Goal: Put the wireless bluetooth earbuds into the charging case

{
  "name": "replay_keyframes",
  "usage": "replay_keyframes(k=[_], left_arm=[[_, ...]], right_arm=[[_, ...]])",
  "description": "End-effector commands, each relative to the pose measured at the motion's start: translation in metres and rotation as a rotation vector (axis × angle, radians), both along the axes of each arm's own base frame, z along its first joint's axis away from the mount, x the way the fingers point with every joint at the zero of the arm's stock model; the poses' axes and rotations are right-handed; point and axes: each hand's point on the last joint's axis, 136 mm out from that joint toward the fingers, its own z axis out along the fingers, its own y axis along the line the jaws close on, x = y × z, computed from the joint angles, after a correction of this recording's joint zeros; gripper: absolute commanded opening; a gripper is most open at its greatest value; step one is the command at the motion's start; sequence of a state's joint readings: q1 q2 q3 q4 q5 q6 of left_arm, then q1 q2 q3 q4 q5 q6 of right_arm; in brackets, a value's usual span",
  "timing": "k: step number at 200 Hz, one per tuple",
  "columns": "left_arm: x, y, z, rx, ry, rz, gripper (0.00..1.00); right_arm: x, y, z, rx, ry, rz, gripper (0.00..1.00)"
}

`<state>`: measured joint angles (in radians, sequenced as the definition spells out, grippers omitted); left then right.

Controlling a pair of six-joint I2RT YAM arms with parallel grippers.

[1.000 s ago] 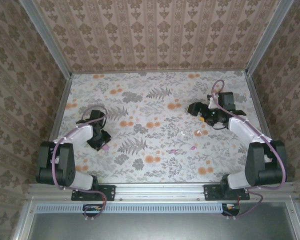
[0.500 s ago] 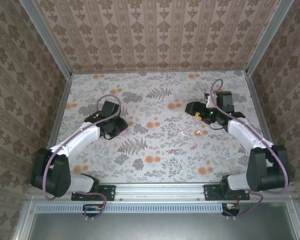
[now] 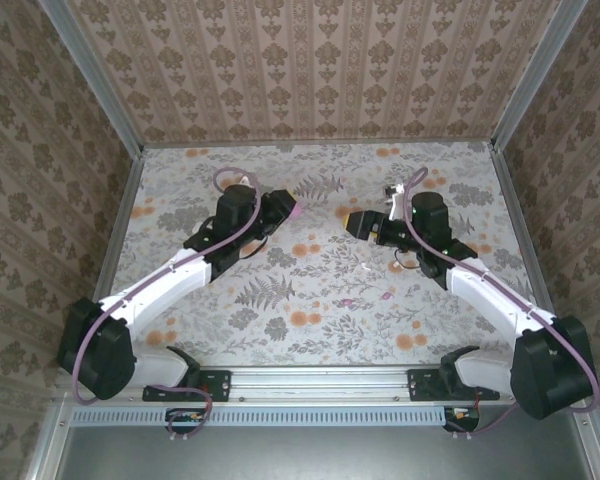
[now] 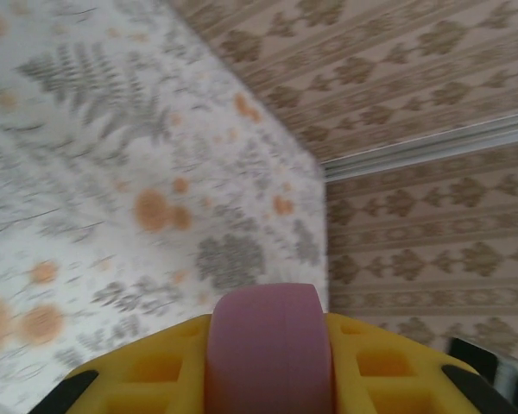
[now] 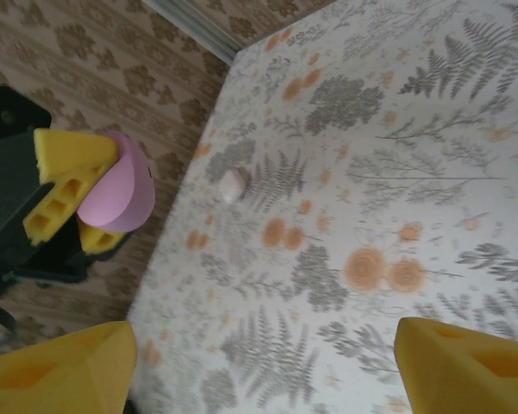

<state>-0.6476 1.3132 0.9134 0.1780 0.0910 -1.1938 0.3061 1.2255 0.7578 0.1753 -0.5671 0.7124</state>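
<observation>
The left gripper (image 3: 283,210) pinches a pink round plastic charging case (image 4: 268,349) between its yellow jaws. The right gripper (image 3: 363,221), at 3 o'clock from it, has its jaws wide apart. A tiny white shiny plastic earbud (image 3: 370,268) lies on the flowery table (image 3: 280,330) at 6 o'clock from the right gripper, with a pale pink earbud (image 3: 387,295) near it at 5 o'clock.

No writing, label, brand, number or sign is showing readably anywhere, whether on the flower-printed worktop (image 3: 320,300), on the patterned walls (image 3: 310,70) or on the pink case (image 4: 268,345).
</observation>
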Motion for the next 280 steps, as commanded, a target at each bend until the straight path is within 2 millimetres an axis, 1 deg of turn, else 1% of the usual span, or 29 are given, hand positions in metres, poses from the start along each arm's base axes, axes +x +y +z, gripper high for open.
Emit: replay_keyframes(k=[1, 13, 37, 66, 81, 86, 88, 92, 116, 134, 166, 177, 197, 214, 231, 242, 247, 262, 270, 280], left_arm=[[0.000, -0.008, 0.063, -0.169, -0.173, -0.021, 0.26], [0.000, -0.010, 0.074, -0.204, -0.204, -0.029, 0.26], [-0.001, -0.011, 0.088, -0.275, -0.233, -0.029, 0.26], [-0.003, -0.016, 0.099, -0.324, -0.242, -0.050, 0.26], [-0.003, -0.018, 0.102, -0.344, -0.242, -0.057, 0.26], [-0.004, -0.020, 0.103, -0.352, -0.242, -0.060, 0.26], [-0.004, -0.020, 0.103, -0.355, -0.241, -0.062, 0.26], [-0.004, -0.021, 0.104, -0.362, -0.241, -0.064, 0.26], [-0.005, -0.026, 0.106, -0.379, -0.237, -0.079, 0.26], [-0.006, -0.028, 0.106, -0.378, -0.235, -0.085, 0.26], [-0.006, -0.028, 0.105, -0.377, -0.232, -0.079, 0.26], [-0.006, -0.027, 0.105, -0.377, -0.234, -0.073, 0.26], [-0.005, -0.026, 0.105, -0.378, -0.236, -0.067, 0.26], [-0.005, -0.026, 0.106, -0.375, -0.241, -0.070, 0.26], [-0.005, -0.027, 0.103, -0.371, -0.235, -0.074, 0.27], [-0.006, -0.029, 0.102, -0.371, -0.232, -0.080, 0.27], [-0.006, -0.030, 0.102, -0.369, -0.233, -0.086, 0.27], [-0.007, -0.030, 0.102, -0.366, -0.236, -0.090, 0.30], [-0.007, -0.029, 0.101, -0.360, -0.238, -0.091, 0.36], [-0.008, -0.028, 0.100, -0.344, -0.240, -0.089, 0.40]], right_arm=[[0.008, 0.021, 0.054, 0.244, 0.036, 0.031, 0.75], [0.011, 0.029, 0.071, 0.319, 0.035, 0.039, 0.73], [0.014, 0.043, 0.097, 0.427, 0.031, 0.034, 0.70], [0.017, 0.057, 0.117, 0.511, 0.034, 0.046, 0.66], [0.021, 0.063, 0.124, 0.556, 0.039, 0.056, 0.64], [0.020, 0.064, 0.130, 0.573, 0.030, 0.063, 0.63], [0.024, 0.067, 0.123, 0.572, 0.050, 0.060, 0.63], [0.027, 0.069, 0.122, 0.581, 0.056, 0.063, 0.62], [0.031, 0.079, 0.130, 0.635, 0.066, 0.101, 0.60], [0.032, 0.085, 0.132, 0.657, 0.072, 0.115, 0.57], [0.028, 0.093, 0.136, 0.664, 0.076, 0.143, 0.55], [0.025, 0.094, 0.139, 0.667, 0.071, 0.155, 0.52], [0.022, 0.095, 0.139, 0.664, 0.076, 0.159, 0.45], [0.022, 0.094, 0.136, 0.663, 0.077, 0.152, 0.38], [0.023, 0.094, 0.135, 0.664, 0.077, 0.149, 0.35], [0.024, 0.093, 0.134, 0.664, 0.071, 0.145, 0.29], [0.025, 0.093, 0.135, 0.665, 0.065, 0.141, 0.28], [0.025, 0.090, 0.136, 0.666, 0.056, 0.127, 0.27], [0.026, 0.089, 0.137, 0.665, 0.049, 0.122, 0.27], [0.025, 0.088, 0.138, 0.661, 0.046, 0.124, 0.26]])
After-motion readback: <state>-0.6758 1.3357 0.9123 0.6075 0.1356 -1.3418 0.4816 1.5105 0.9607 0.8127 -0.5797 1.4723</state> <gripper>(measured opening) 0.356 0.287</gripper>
